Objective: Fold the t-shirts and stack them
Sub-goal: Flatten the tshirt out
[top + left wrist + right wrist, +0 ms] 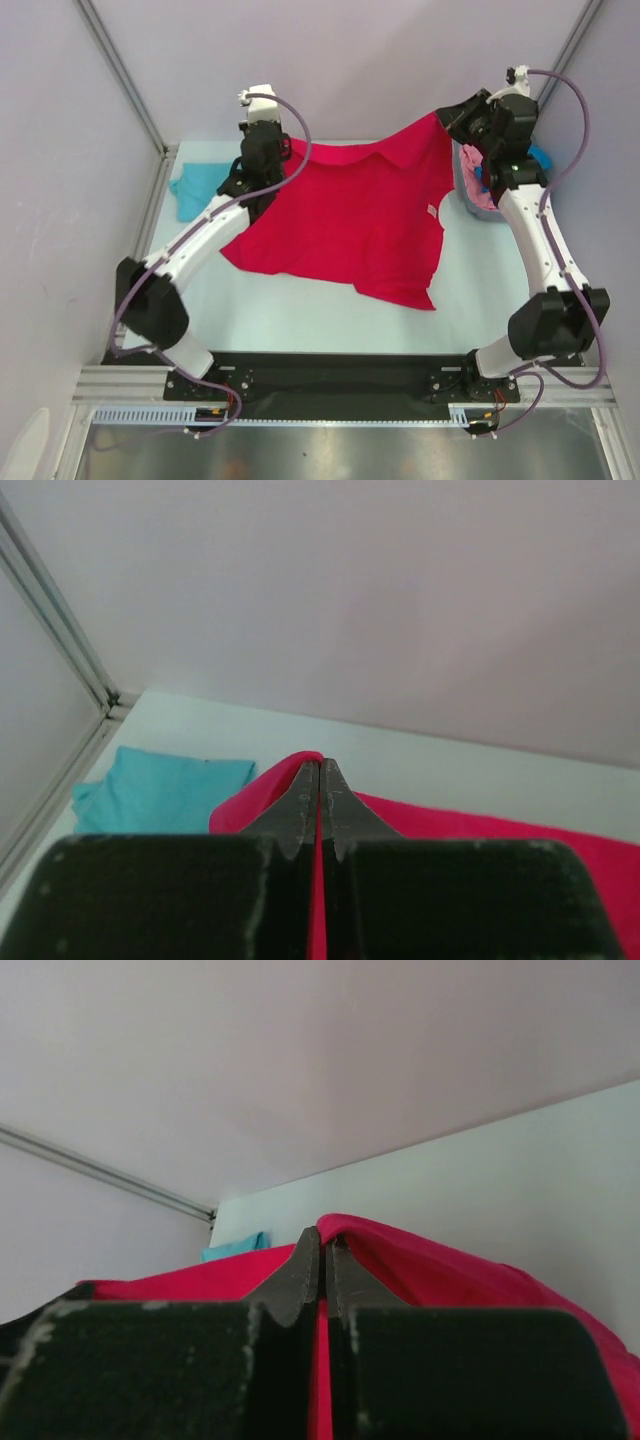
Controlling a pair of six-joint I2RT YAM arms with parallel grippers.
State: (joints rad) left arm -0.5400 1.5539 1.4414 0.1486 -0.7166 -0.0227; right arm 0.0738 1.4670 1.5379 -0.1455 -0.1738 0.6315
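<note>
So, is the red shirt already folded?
No, the red shirt hangs spread open between the left gripper and the right gripper, each shut on its far edge.

Soft, even overhead light is keeping the top view bright and sharp, the red t-shirt (350, 225) casting only a faint shadow on the pale table (300, 315). In the wrist views, the left gripper (320, 770) and right gripper (322, 1238) are blurring softly up close.

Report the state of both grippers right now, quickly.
The left gripper is closed, pinching the red t-shirt.
The right gripper is closed, pinching the same red t-shirt.
</note>
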